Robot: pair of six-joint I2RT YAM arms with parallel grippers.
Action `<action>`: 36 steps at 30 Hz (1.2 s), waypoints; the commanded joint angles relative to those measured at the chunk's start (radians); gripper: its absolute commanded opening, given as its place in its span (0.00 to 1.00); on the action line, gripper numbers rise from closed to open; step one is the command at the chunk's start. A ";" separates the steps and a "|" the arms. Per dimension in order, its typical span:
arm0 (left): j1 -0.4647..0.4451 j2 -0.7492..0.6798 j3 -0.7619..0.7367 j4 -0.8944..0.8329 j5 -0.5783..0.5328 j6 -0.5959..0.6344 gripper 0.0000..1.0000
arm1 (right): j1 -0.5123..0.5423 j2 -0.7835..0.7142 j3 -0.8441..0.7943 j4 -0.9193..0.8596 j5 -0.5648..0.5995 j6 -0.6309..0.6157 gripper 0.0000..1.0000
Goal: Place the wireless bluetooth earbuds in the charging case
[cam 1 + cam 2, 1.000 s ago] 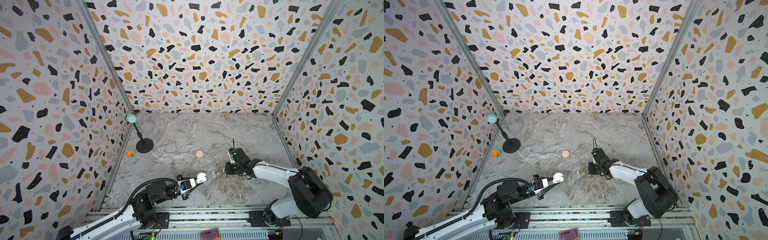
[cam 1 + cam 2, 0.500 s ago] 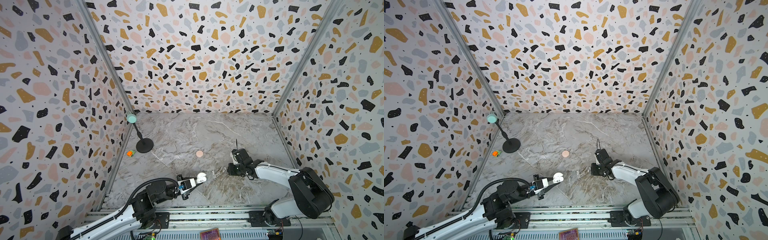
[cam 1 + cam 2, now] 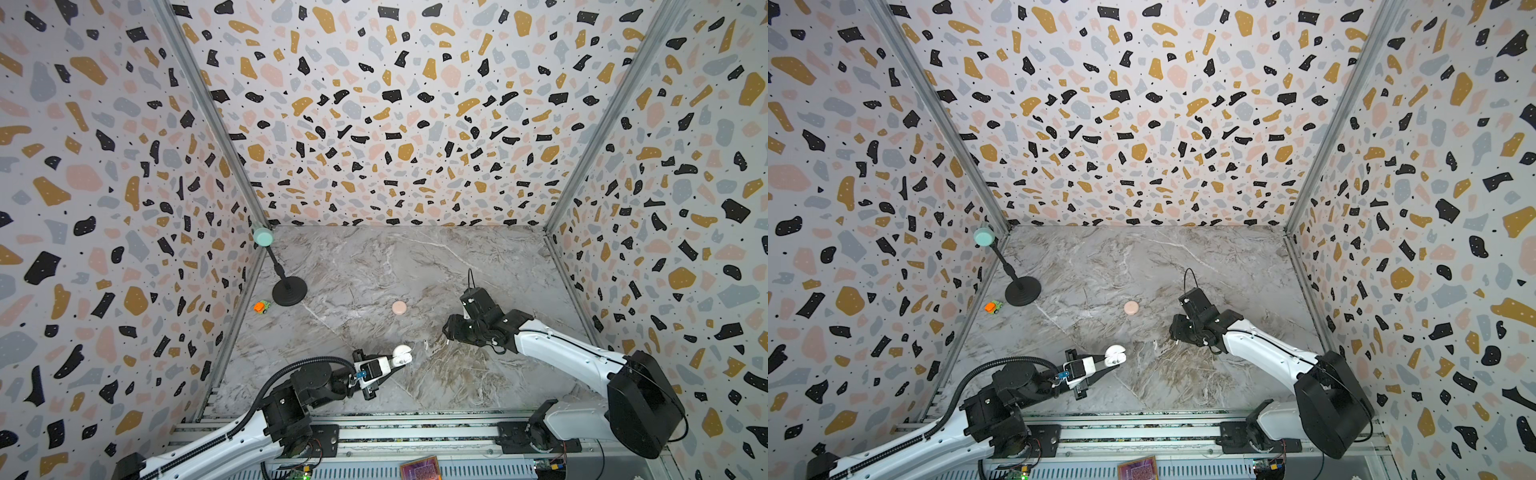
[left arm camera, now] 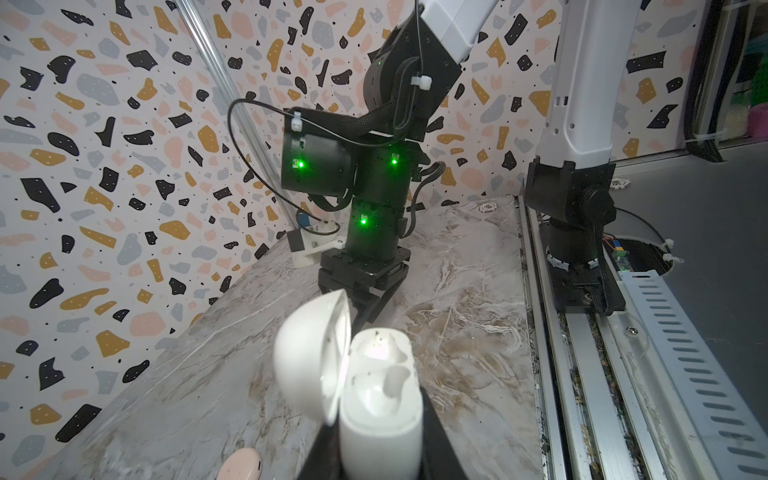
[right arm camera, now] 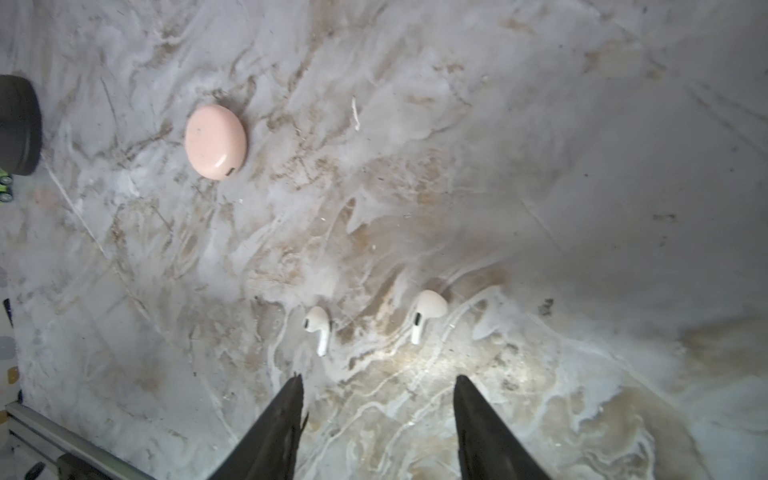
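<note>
My left gripper [image 3: 395,360] is shut on the white charging case [image 4: 380,399], which I hold just above the table with its lid [image 4: 311,357] swung open. The case also shows in both top views [image 3: 1115,356]. Its near socket looks bare. The far socket is empty too. Two white earbuds [image 5: 318,328] [image 5: 424,311] lie side by side on the marble, stems toward my right gripper [image 5: 378,380]. That gripper hangs open just short of them, holding nothing. In a top view one earbud [image 3: 426,344] lies between the two grippers.
A shut pink pebble case [image 3: 399,307] [image 5: 215,141] lies mid-table. A black stand [image 3: 289,291] with a teal ball [image 3: 263,237] and a small orange toy car [image 3: 262,306] sit by the left wall. A metal rail [image 3: 415,432] runs along the front edge.
My right gripper's jaws have spread apart and its wrist has shifted a little to the right. The left arm and the white case have stayed put.
</note>
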 commanded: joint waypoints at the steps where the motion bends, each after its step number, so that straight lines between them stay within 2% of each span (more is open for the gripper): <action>1: -0.005 -0.011 0.003 0.034 -0.004 0.006 0.00 | 0.023 0.032 0.065 -0.145 0.089 0.083 0.60; 14: -0.008 -0.011 0.005 0.031 -0.012 0.009 0.00 | 0.023 0.215 0.165 -0.208 0.051 0.023 0.55; 19: -0.008 -0.009 0.005 0.031 -0.012 0.009 0.00 | 0.019 0.238 0.176 -0.209 0.086 0.015 0.53; 36: -0.008 -0.005 0.003 0.031 -0.014 0.011 0.00 | -0.002 0.297 0.180 -0.179 0.088 -0.010 0.43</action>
